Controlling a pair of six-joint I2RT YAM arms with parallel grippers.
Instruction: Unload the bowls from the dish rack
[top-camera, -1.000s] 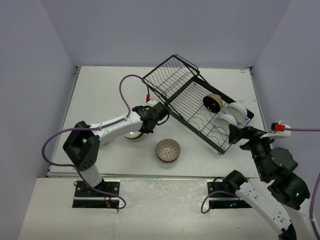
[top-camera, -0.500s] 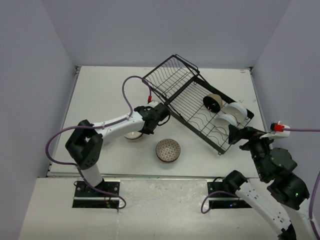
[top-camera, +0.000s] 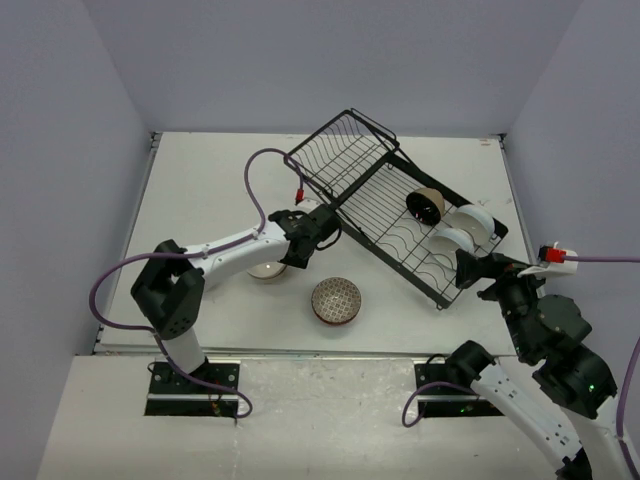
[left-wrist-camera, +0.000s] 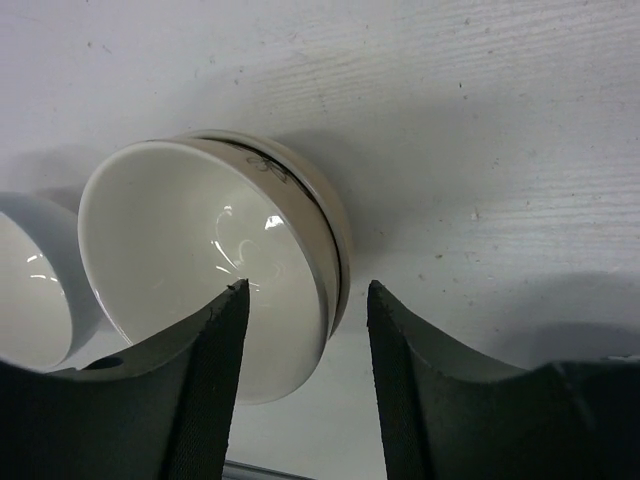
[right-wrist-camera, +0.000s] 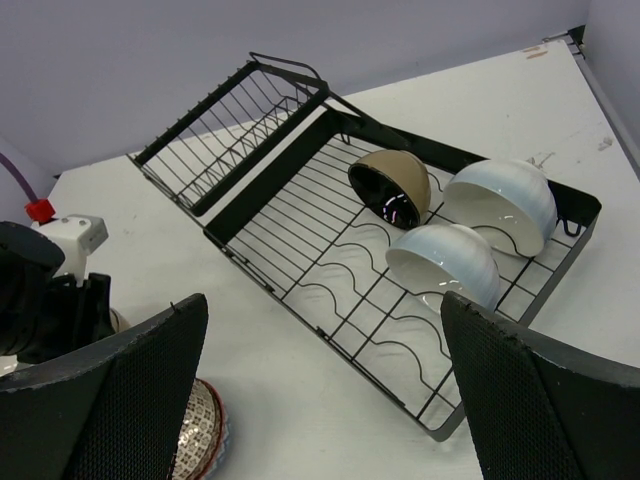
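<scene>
Since a second ago my left gripper has partly opened; the bowls lie as before. Three stay propped in the dish rack's slots: a tan, black-lined bowl (right-wrist-camera: 392, 185) and two white bowls (right-wrist-camera: 445, 262). My left gripper (left-wrist-camera: 307, 295), fingers spread, hangs over a cream bowl (left-wrist-camera: 190, 250) already set on the white table (top-camera: 200, 190). My right gripper (right-wrist-camera: 325, 305), also spread, faces the rack, likely for the next pick. Lilac walls enclose us.

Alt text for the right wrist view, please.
The black wire dish rack holds three bowls tilted on edge: a tan bowl with black inside and two white bowls. The right end effector hangs open before the rack.
</scene>
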